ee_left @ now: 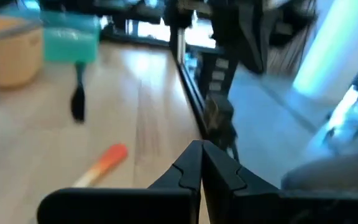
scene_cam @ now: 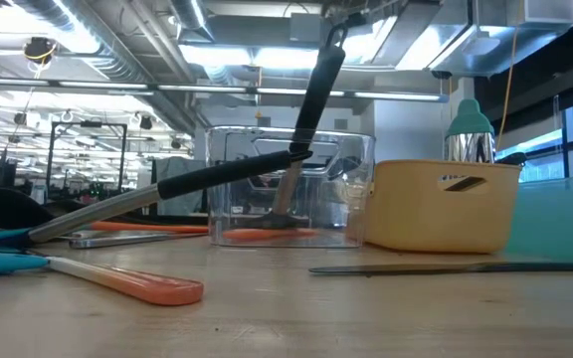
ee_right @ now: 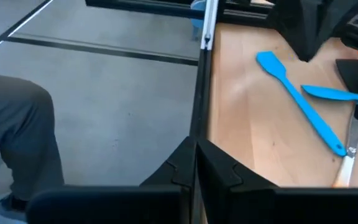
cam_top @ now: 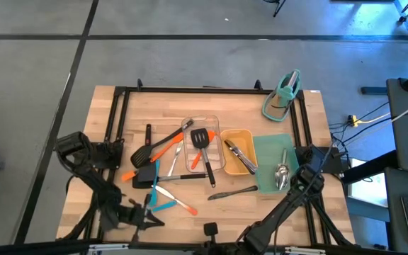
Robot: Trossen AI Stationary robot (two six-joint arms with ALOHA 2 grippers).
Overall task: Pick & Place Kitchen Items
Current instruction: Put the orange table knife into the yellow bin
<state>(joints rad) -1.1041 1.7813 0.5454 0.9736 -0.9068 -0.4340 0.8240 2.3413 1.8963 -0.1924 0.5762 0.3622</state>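
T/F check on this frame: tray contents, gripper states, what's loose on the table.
1. The clear tray holds a black slotted turner. True.
2. The left gripper is open. False: its fingers are shut together, holding nothing.
3. The yellow tray is empty. False: tongs lie in it.
4. A blue spatula lies on the bare table. True.
5. The right gripper holds a spoon. False: it is shut on nothing.

Table (cam_top: 211, 209): pale wood, smooth, matt. Clear tray (scene_cam: 291, 184): glossy transparent plastic. Yellow tray (scene_cam: 441, 204): matt plastic. Steel spoon (cam_top: 282, 173): polished metal. Blue spatula (ee_right: 300, 99): smooth, matt, rubbery-looking.
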